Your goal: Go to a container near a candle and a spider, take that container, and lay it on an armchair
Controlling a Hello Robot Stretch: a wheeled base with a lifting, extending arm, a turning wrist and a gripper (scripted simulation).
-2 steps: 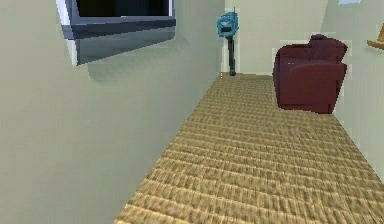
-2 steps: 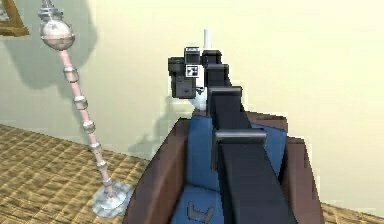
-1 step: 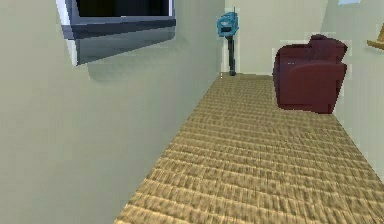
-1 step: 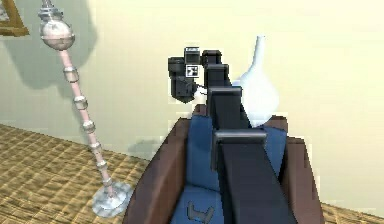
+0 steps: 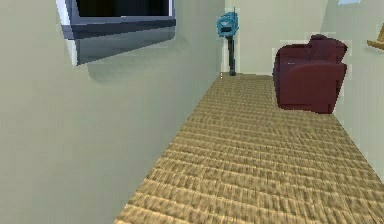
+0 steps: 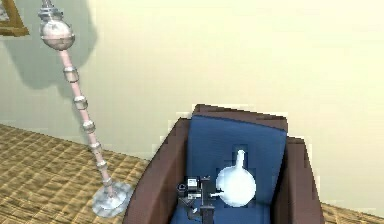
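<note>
In the arm side view the container (image 6: 237, 182), a round white vessel with a short neck, is seen against the blue seat of the armchair (image 6: 240, 128). It is just beside the gripper (image 6: 190, 190) at the end of the arm (image 6: 206, 212). Whether the container rests on the cushion or hangs above it cannot be told, so it cannot be said whether anything is gripped. The task is judged to be near its end, with only the laying down and the withdrawal left.

Several faults can be foreseen. If the container is let go above the cushion, it may bounce or roll, since its body is round. A roll toward the seat's front edge would carry it to the floor. If the arm is drawn back carelessly, the container may be dragged or knocked by the fingers. If the base is turned, the lamp (image 6: 83, 110) standing near the armchair could be struck. A red chair (image 5: 310, 72) is seen ahead in the forward view; it need not be sought.
</note>
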